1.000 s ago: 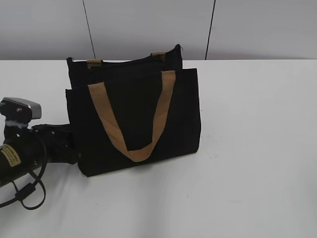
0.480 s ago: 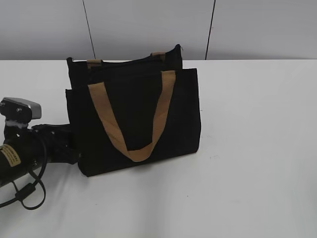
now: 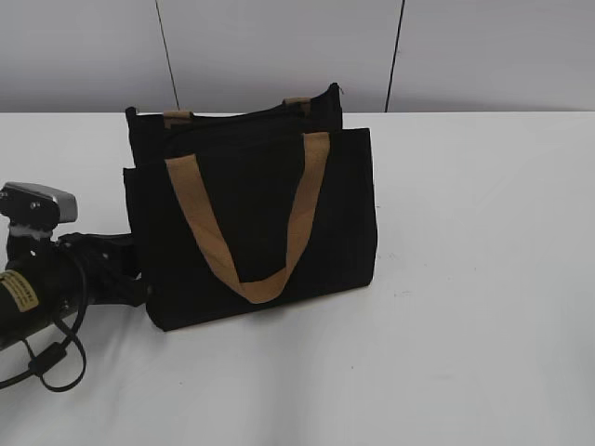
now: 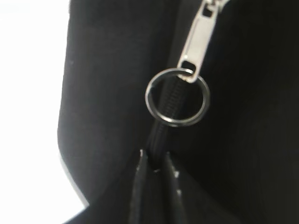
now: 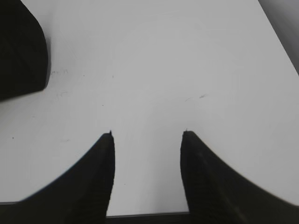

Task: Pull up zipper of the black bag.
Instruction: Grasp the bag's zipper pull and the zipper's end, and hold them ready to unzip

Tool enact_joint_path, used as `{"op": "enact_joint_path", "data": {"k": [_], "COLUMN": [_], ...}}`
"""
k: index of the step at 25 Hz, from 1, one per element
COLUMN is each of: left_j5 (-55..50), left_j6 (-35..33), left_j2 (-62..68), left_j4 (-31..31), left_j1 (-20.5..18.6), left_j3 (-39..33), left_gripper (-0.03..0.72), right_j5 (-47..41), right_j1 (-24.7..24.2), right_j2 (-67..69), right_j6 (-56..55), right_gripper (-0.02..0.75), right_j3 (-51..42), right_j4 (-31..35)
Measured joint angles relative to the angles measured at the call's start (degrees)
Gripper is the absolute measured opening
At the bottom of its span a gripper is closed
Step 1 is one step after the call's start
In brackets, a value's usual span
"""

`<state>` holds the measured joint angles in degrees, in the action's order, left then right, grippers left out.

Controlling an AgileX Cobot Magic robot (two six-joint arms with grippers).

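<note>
Silver metal marks the zipper (image 4: 194,51): its flat pull hangs along the black zip line, ending in a round ring just above the left gripper (image 4: 155,164). The gripper's two thin fingers stand nearly together, pinching the black zip seam below the ring. The zip runs lengthwise up the bag's (image 3: 260,223) left end. The bag stands upright on the white table (image 3: 483,279), left of centre, its long side facing near, one tan strap (image 3: 251,232) drooping over the front panel. The left arm (image 3: 56,279) presses in at the bag's lower left corner. To the right the table lies bare out to its far edge. The right gripper (image 5: 147,140) hovers over white tabletop, fingers spread wide, holding nothing.
</note>
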<state>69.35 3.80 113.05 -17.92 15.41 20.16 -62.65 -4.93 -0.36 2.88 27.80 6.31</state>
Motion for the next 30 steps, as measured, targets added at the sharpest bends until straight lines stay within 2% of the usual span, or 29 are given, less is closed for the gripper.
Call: {"op": "enact_joint_path", "data": {"k": [2,7,14,21,30], "left_j5": [0.0,-0.25,-0.57,-8.53,-10.61], "left_j6": [0.0,0.0,0.0,0.0,0.99], "left_j2": [0.0,-1.14,-15.67,-29.29,-31.71], "left_j4": [0.36,1.81,6.94,7.39,7.42], "left_j1": [0.0,0.0,0.0,0.0,0.0], "left_j3": [0.0,-0.28,-4.39,-4.58,-4.69], "left_gripper": [0.023,0.014,0.013,0.013,0.013], "right_j5": [0.0,0.0,0.0,0.0,0.0], "right_j1": [0.0,0.0,0.0,0.0,0.0], "right_j2": [0.0,0.0,0.0,0.0,0.0], "right_j6": [0.0,0.0,0.0,0.0,0.0], "right_gripper": [0.363,0.363,0.363,0.363,0.363], "right_j3": [0.0,0.0,0.0,0.0,0.0], "right_j4": [0.0,0.0,0.0,0.0,0.0]}}
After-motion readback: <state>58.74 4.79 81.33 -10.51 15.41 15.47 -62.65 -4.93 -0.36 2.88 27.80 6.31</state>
